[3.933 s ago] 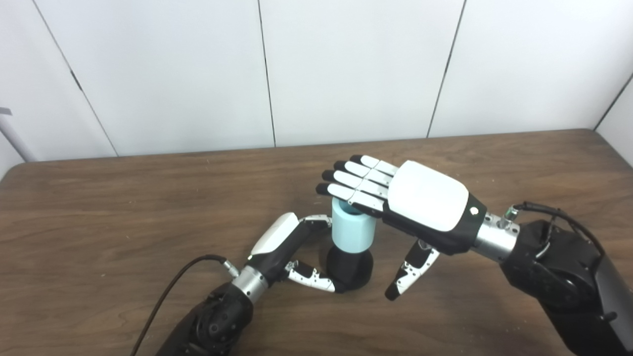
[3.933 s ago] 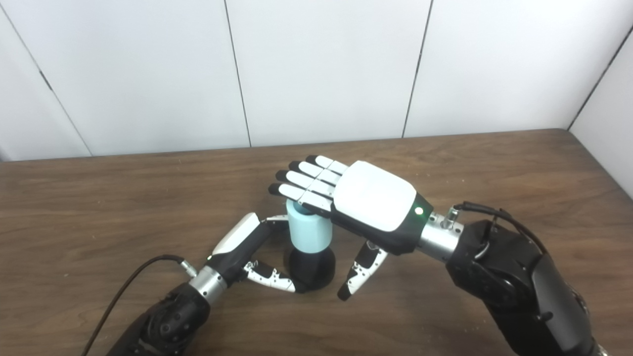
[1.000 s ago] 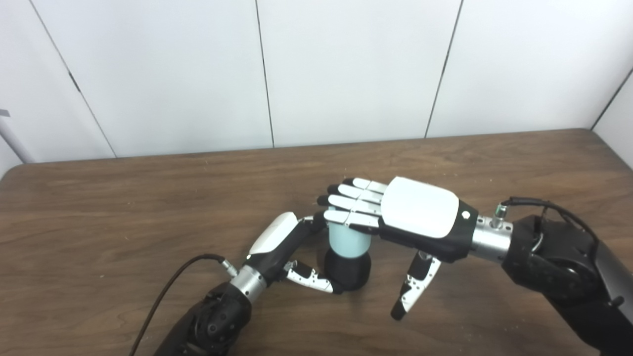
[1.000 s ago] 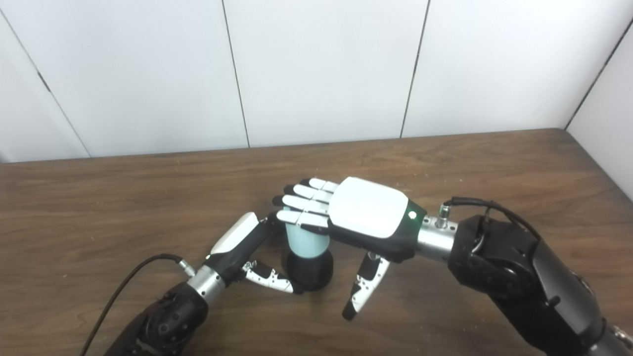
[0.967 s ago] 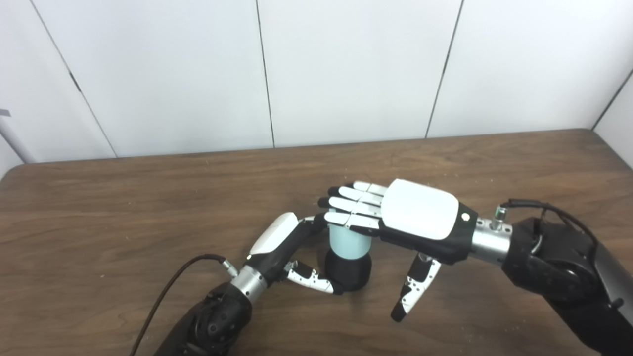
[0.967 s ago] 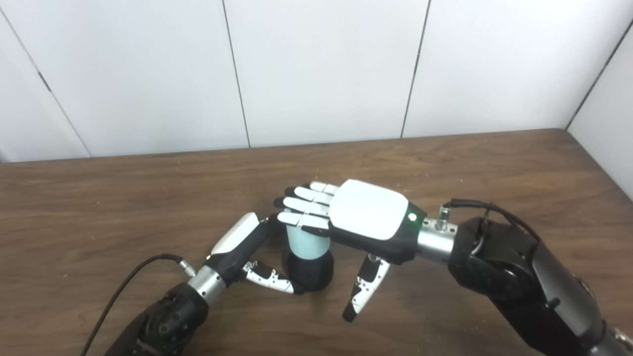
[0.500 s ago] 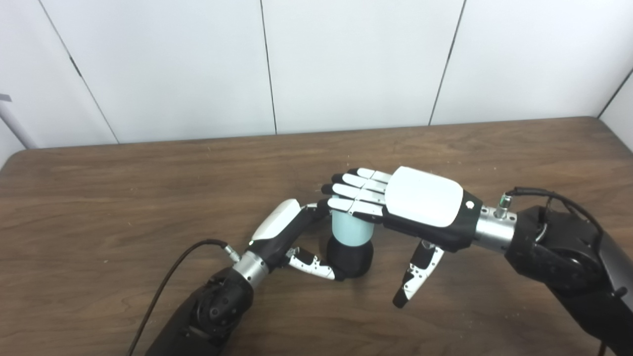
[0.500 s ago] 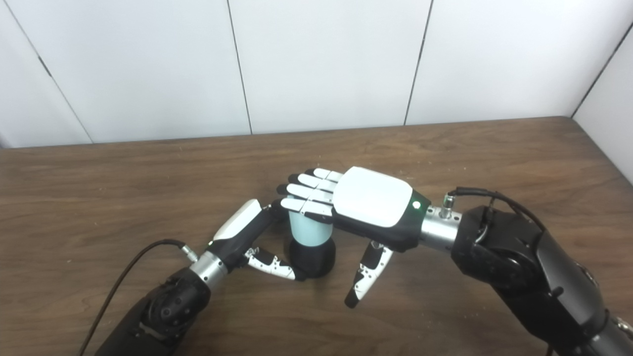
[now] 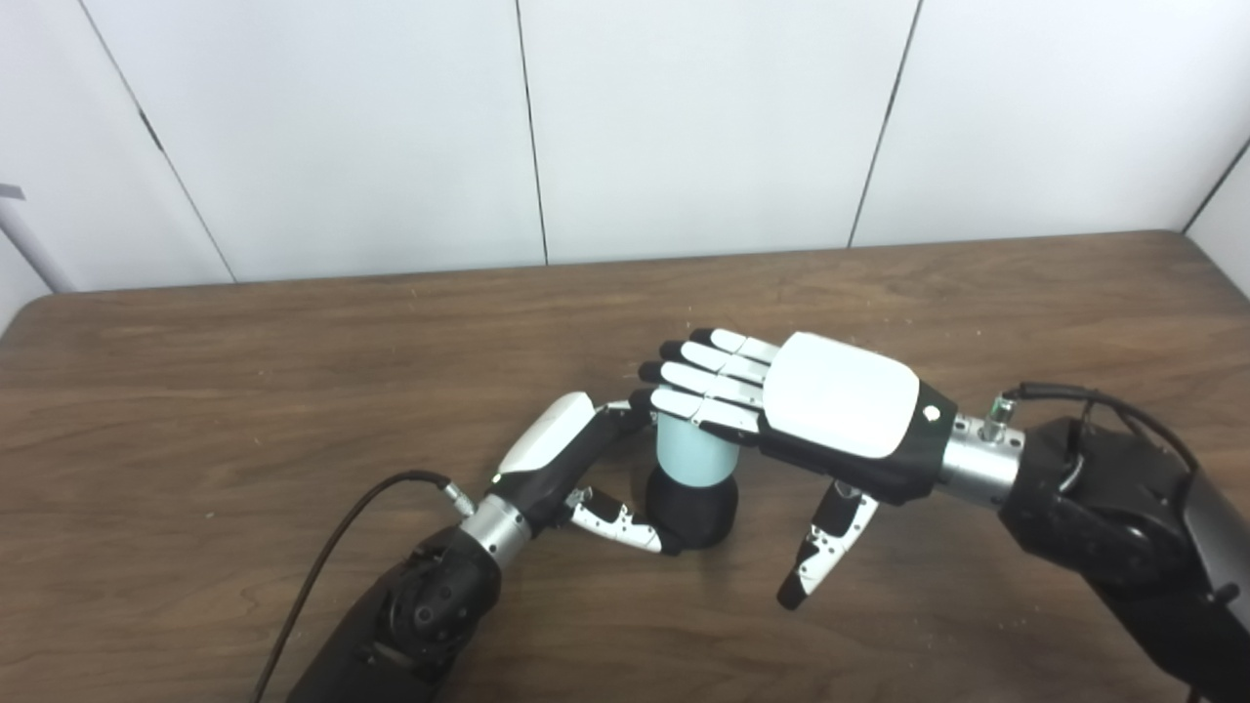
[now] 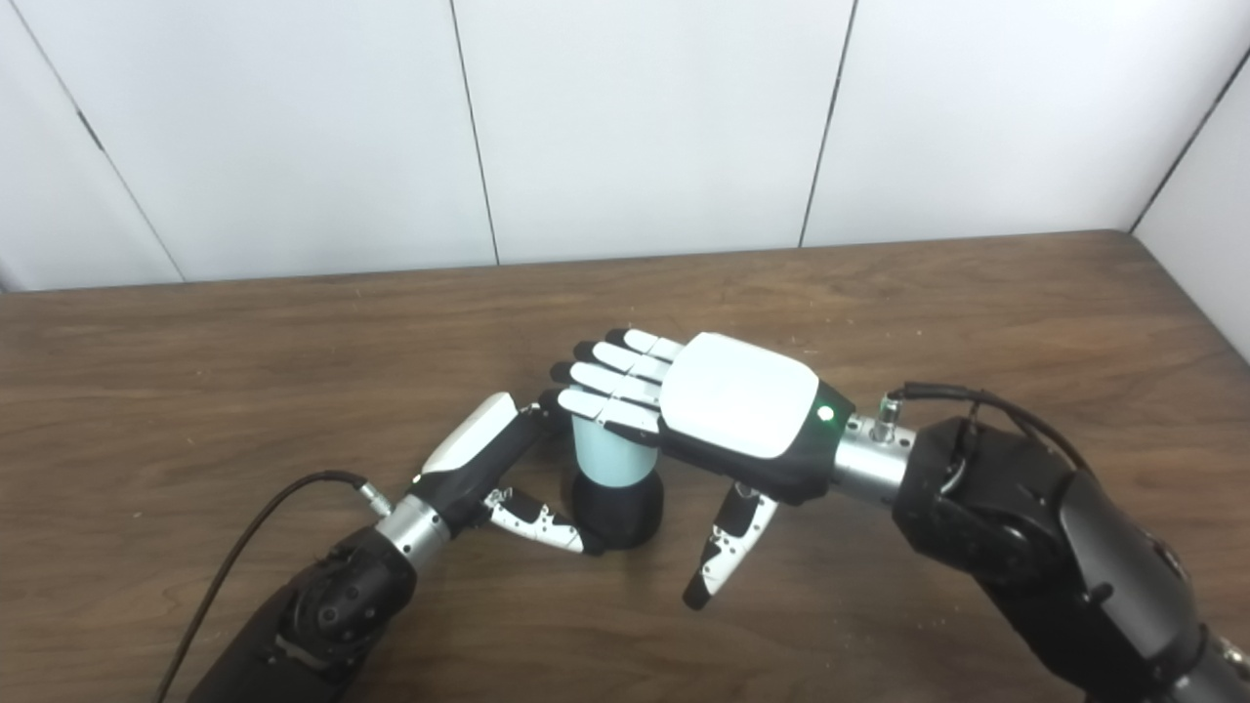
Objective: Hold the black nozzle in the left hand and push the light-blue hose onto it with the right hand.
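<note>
The black nozzle stands upright on the brown table. The light-blue hose piece sits on top of it. My left hand is shut on the nozzle: its thumb wraps the front of the base and its fingers reach behind the hose. My right hand lies flat, palm down, over the top of the hose with fingers stretched out and thumb hanging down to the right. It also shows in the right eye view. The hose top is hidden under the right hand's fingers.
A black cable runs from my left wrist toward the table's front edge. White wall panels stand behind the table's far edge. The table's right end shows in the right eye view.
Since 3.9 s ago the right hand has pressed down and the hose has sunk lower onto the nozzle. In the last half second the right hand tilted slightly; the left hand kept its hold.
</note>
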`<state>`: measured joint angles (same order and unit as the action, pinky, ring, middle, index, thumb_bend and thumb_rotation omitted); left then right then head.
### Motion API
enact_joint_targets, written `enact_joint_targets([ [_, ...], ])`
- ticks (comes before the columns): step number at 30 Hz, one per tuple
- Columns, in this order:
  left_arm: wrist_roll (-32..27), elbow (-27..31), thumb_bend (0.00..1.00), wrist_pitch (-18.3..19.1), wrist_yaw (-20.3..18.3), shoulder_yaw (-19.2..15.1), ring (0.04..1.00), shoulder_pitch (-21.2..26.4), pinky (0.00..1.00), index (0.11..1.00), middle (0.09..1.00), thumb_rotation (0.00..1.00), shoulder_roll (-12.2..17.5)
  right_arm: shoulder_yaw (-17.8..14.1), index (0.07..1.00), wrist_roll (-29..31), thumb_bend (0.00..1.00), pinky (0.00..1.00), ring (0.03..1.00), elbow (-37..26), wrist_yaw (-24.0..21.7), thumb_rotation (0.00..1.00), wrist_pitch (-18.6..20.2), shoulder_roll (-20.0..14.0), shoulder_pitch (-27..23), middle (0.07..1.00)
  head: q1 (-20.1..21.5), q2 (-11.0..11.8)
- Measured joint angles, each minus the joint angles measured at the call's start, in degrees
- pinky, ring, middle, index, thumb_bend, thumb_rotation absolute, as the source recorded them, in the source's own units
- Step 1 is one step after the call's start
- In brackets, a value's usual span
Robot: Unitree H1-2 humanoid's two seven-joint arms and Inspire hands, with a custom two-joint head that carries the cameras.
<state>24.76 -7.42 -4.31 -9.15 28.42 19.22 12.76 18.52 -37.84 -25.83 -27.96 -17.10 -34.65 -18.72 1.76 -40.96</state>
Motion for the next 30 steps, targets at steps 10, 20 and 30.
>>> enact_joint_targets([
  [10,-0.1,0.0,0.52,-0.1,0.0,0.0,0.822,0.0,0.82,0.482,0.755,0.07,0.0,-2.7,1.0,-5.0,0.95,1.0,1.0,2.7,8.2,0.62,-6.6,2.6,2.6,1.0,0.0,0.0],
  [20,-0.1,0.0,0.52,-0.1,0.0,0.0,0.818,0.0,0.82,0.482,0.755,0.07,0.0,-1.6,1.0,-10.7,0.94,1.0,1.0,5.6,24.0,0.66,-9.0,3.4,3.2,1.0,0.0,-0.1],
  [30,-0.1,0.0,0.52,-0.1,0.0,0.0,0.818,0.0,0.82,0.482,0.756,0.07,0.0,-5.0,1.0,-7.9,1.0,1.0,1.0,5.7,27.4,0.64,-9.0,6.1,3.0,1.0,0.1,-0.1],
])
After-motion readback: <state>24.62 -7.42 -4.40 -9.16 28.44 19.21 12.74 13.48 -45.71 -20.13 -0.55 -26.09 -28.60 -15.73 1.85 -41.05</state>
